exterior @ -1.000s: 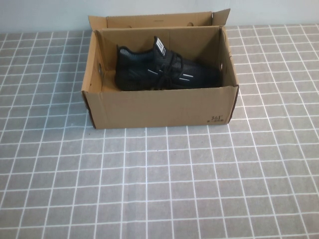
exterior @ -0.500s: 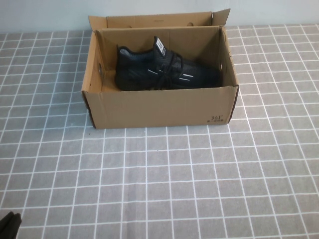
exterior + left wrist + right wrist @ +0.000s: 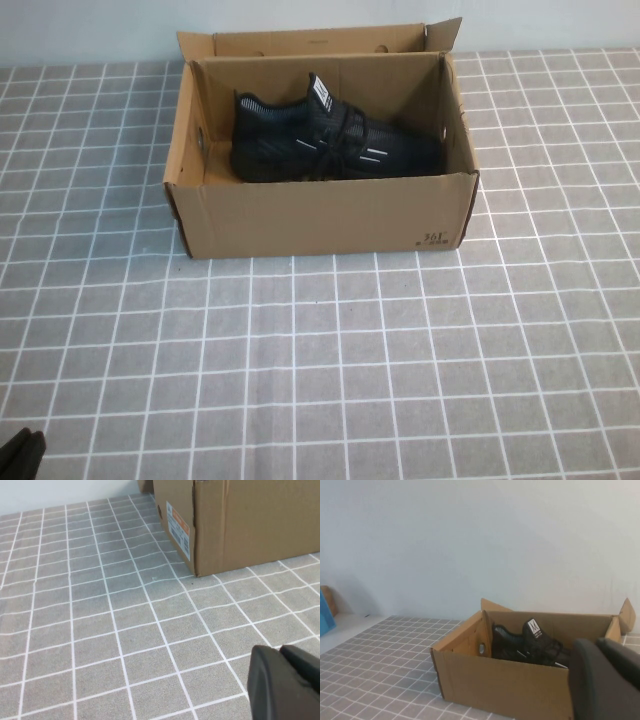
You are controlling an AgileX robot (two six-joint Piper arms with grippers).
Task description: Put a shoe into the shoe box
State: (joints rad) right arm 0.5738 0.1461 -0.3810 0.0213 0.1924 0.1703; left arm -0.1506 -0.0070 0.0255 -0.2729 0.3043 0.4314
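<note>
1. The left hand point(image 3: 20, 452) is showing only as a dark tip at the near-left corner of the high view, low over the table point(image 3: 330, 380).
2. In the left wrist view, the left hand point(image 3: 286, 684) is keeping its fingers pressed together, holding nothing.
3. The right hand point(image 3: 605, 680) is appearing only in its own wrist view, raised above the table, its fingers closed and holding nothing.

One shoe point(image 3: 325, 143), one shoe box point(image 3: 320, 215), seemingly two pincers.
</note>
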